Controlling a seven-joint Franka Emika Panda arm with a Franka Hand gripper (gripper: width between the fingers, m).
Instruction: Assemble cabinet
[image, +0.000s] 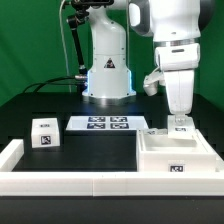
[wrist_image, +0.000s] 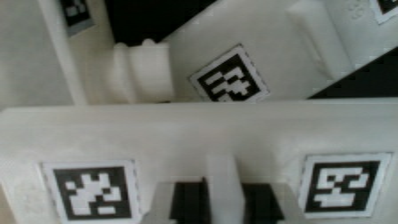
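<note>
Gripper (image: 180, 121), fingers (wrist_image: 185, 203) pinching a panel (wrist_image: 222, 172) above the box (image: 155, 160) by the bench's front edge: seemingly the panel-fitting step; next likely needs a square, gentle lowering.

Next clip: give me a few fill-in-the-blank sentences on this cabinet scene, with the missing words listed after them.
1. The small tagged block sits to the exterior view's ____ of the marker board.
2. The pincer hangs right at the cabinet box, on the exterior view's ____ side of the table.
3. The table's surface is ____ in colour.
Missing words: left; right; black.
</note>
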